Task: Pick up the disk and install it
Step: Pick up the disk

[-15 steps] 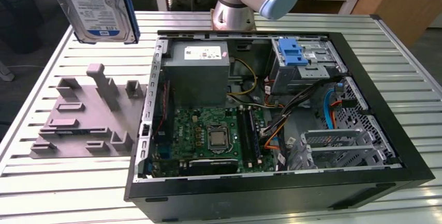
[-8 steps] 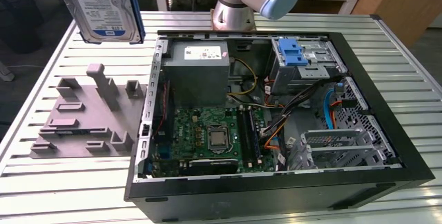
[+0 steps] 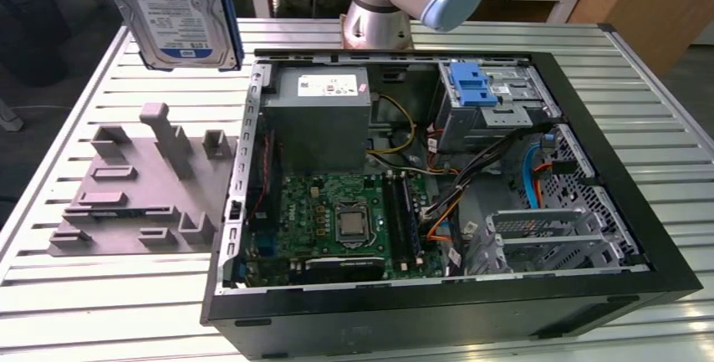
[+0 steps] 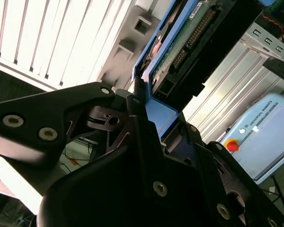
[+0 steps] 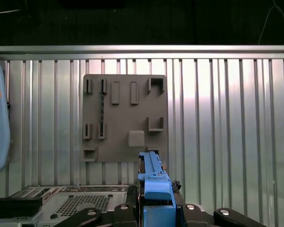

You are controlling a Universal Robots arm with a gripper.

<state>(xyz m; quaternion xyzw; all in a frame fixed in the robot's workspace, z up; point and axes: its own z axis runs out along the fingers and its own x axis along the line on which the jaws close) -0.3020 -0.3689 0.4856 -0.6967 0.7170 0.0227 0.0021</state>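
Open black computer case (image 3: 446,316) lying flat on ribbed aluminium table (image 3: 100,295), open side up. Inside: grey metal box (image 3: 318,119) with small white sticker at the far side; green circuit board (image 3: 334,220) nearer, with a square silver socket in its middle; blue plastic latch (image 3: 480,86) on a ribbed silver cage at the far corner towards the exterior view's right; perforated metal bay (image 3: 558,228) on that same side; loose bundle of black, yellow, orange and blue cables between them. Beside the case, on the exterior view's left, matte grey fixture plate (image 3: 134,186) with upright posts and rectangular slots, flat on the table. Above it, lifted clear of the table near the far corner, the disk (image 3: 179,11): flat, rectangular, silver-grey, standing on edge, white-and-blue label facing the camera, blue plastic carrier frame along its edges; print too small to read. In both wrist views, black gripper (image 4: 142,94) clamped tight on the blue frame. In the first wrist view, fixture plate straight below the held disk. Light-blue pendant (image 4: 265,137) with red button on the table edge.
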